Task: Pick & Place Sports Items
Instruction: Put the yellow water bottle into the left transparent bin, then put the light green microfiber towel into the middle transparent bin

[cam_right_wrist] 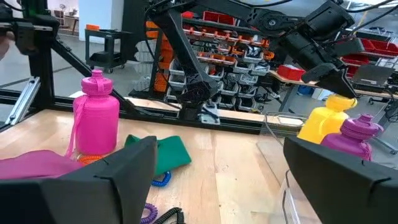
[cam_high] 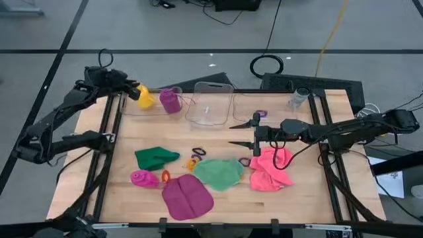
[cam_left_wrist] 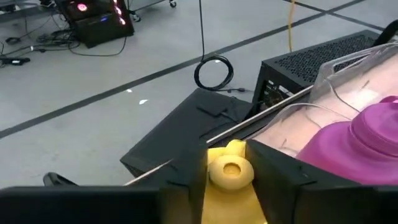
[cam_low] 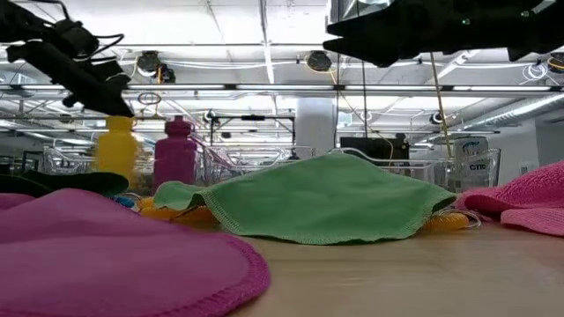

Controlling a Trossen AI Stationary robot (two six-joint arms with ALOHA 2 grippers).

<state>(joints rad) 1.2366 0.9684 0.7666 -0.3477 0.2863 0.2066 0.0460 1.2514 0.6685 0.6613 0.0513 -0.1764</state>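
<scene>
My left gripper is at the table's far left, shut on a yellow bottle inside the leftmost clear bin, beside a purple bottle. My right gripper is open and empty, held above the table between the bins and a pink cloth. On the table lie a light green cloth, a dark green cloth, a magenta cloth, a magenta bottle and small rings. My left gripper has the yellow bottle's cap pinched between its two fingers. The fingers come slanting down from the table's far left. The bottle stands upright below them; the cloths hide its base, so I cannot tell whether it rests on the bin's floor.
Two more clear bins stand in a row at the far edge, one with a purple ring. A clear cup stands at the far right. Bare wood shows at the near right and far left.
</scene>
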